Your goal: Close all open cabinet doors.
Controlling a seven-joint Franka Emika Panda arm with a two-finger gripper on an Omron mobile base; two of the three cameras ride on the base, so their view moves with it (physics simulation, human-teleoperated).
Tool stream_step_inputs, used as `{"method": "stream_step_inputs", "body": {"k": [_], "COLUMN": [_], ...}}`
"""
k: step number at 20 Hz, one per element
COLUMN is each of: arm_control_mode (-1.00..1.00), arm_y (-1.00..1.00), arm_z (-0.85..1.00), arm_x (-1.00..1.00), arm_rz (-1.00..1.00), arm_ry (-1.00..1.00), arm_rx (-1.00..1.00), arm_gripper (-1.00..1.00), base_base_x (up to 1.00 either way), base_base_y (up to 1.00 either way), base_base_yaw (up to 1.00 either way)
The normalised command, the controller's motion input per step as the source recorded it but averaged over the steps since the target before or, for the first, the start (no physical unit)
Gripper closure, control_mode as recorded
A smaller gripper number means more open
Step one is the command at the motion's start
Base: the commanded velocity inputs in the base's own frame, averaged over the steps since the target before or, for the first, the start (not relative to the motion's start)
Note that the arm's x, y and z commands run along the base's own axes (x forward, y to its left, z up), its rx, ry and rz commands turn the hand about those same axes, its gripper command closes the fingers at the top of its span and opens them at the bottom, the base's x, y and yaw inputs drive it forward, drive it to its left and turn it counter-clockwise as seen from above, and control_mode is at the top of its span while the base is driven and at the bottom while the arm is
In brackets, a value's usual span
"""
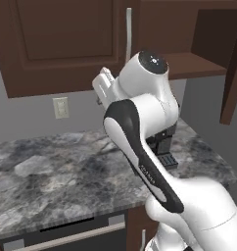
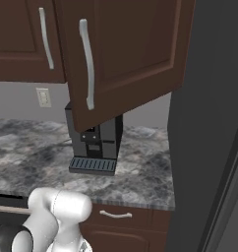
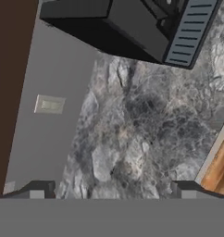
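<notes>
The robot arm (image 1: 154, 147) stands closest to the lens, rising from the lower right of the left base view with its white links and dark joint covers in front of the worktop. In the hand view the gripper (image 3: 111, 190) has its two dark fingertips (image 3: 40, 190) set wide apart at the bottom edge, with nothing between them; they hang over bare stone.

The granite worktop (image 1: 57, 171) runs along a grey wall carrying a pale wall socket (image 1: 60, 107). A black coffee machine (image 2: 94, 142) with a slatted drip tray stands on the worktop against the wall, under the upper cabinets.

Cabinet doors: the open door (image 2: 123, 54) swings out towards the camera in the right base view, its long silver handle (image 2: 86, 69) upright near its left edge, and it hides the upper part of the coffee machine. In the left base view the same door appears edge-on at the right, beside an exposed shelf (image 1: 199, 66). The closed door (image 1: 61, 44) to the left sits flush with the cabinet front.

A base drawer (image 2: 121, 216) with a short handle sits beneath the worktop.
</notes>
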Motion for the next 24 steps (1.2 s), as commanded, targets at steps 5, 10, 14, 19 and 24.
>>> {"method": "stream_step_inputs", "body": {"k": [5,10,14,19,24], "arm_control_mode": [-1.0,-1.0,-1.0,-1.0,-1.0], "arm_y": [-0.55,-0.77,-0.77,-0.74,-0.7], "arm_z": [-0.12,-0.12,-0.07,-0.04,-0.02], "arm_x": [-0.68,-0.63,-0.51,-0.45,-0.37], "arm_rz": [-0.12,-0.03,-0.11,-0.17,-0.24], "arm_ry": [0.02,0.0,0.02,0.05,0.1], "arm_rx": [-0.02,0.01,0.09,0.11,0.1], "arm_gripper": [-1.0,-1.0,-1.0,-1.0,-1.0], "base_base_x": [0.0,0.0,0.0,0.0,0.0], "base_base_y": [0.0,0.0,0.0,0.0,0.0], "base_base_yaw": [0.0,0.0,0.0,0.0,0.0]}}
